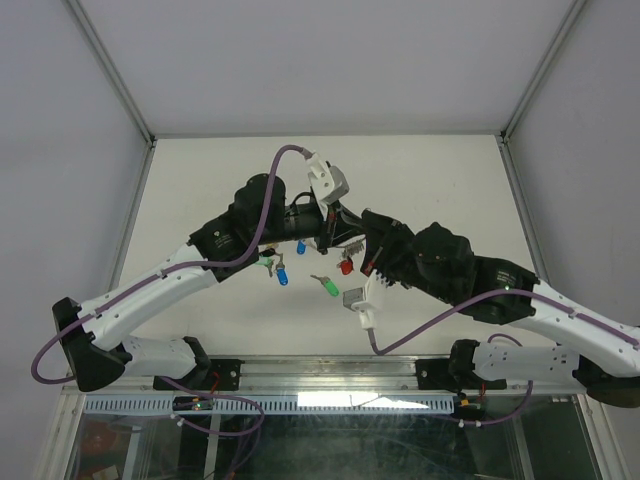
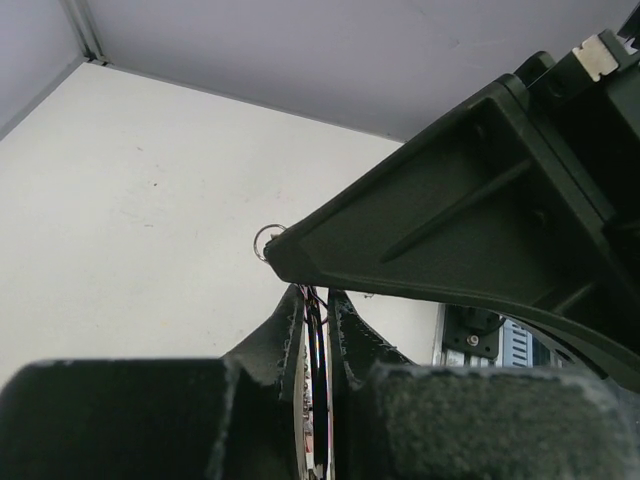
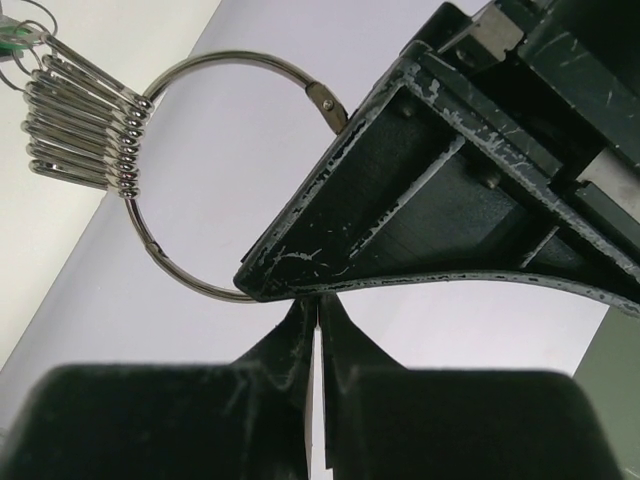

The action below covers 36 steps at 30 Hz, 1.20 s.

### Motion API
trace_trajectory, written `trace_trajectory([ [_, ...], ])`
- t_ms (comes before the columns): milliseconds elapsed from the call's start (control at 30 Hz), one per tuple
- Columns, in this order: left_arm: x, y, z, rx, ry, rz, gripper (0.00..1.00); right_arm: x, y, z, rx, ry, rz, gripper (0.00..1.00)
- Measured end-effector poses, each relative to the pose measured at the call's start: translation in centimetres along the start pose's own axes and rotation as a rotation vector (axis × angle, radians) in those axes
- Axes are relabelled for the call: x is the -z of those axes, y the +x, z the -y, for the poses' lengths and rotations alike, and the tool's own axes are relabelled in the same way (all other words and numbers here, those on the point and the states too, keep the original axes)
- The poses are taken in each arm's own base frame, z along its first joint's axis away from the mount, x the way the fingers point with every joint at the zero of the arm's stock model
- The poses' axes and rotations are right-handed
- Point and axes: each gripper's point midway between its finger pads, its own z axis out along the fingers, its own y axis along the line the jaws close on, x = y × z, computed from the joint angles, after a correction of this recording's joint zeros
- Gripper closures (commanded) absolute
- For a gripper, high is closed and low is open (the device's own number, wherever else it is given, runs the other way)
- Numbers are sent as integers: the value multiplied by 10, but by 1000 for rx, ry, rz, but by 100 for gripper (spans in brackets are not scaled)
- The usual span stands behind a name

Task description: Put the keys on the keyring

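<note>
Pinched the keyring [image 3: 322,100] by its lower arc in the right gripper [image 3: 315,305], fingers pressed together on the wire. Stood up and to the left of those fingertips in the right wrist view, broad face toward the camera, with a bunch of small silver loops [image 3: 85,135] threaded at the far upper left and the hinged joint at the upper right, close against the gripper's body. Met nearly tip to tip with the left gripper [image 2: 317,300] above the middle of the table [image 1: 420,180]. Drew the left fingers close on a thin dark piece [image 2: 316,335] with reddish streaks, probably a key seen edge-on, though could not tell for sure. Showed a small ring [image 2: 265,241] just past the left tip. Lay loose on the table beneath the wrists: blue key [image 1: 283,273] and second blue key [image 1: 301,246] nearer the left arm, green key [image 1: 327,288] and red key [image 1: 346,266] nearer the right. Judged the coming move to run across from left tip to the ring's joint. Worked over a pale, matte top, boxed in by grey-white panels [image 1: 300,60] and metal frame posts [image 1: 108,65].
</note>
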Motion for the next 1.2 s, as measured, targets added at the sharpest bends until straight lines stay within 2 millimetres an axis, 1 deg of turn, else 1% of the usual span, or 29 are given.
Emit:
trace_trajectory([
  [67,0,0,0,-1,-4,-1,100,0,0,-1,-5,-1,2,93],
  [200,0,0,-4,-2,-24,0,100,2,-1,0,-17,5,12,78],
  [333,0,0,-11,-2,-60,5,100,7,-4,2,-37,34,34,67],
  [367,-1,1,-11,-3,-64,6,100,9,-4,2,-43,41,34,66],
  [467,0,6,-13,-1,-72,3,100,13,-2,3,-62,57,32,61],
  [533,0,9,-14,1,-81,0,100,15,-1,3,-79,71,28,55],
  [733,9,10,-13,-8,-89,31,100,19,2,-4,-147,104,2,54],
  [800,14,9,-11,-13,-92,51,100,22,4,-6,-212,140,-11,53],
  [867,21,9,-11,-20,-104,77,100,27,6,-7,-318,193,-14,53],
  [967,31,9,-11,-30,-122,111,100,38,9,-7,-562,276,4,48],
  [1033,37,9,-11,-38,-137,129,100,46,13,-2,-814,324,23,46],
  [1100,41,9,-13,-47,-152,139,100,56,22,14,-1074,379,40,46],
  [1200,46,7,-15,-79,-172,146,100,65,29,37,-1383,454,77,46],
])
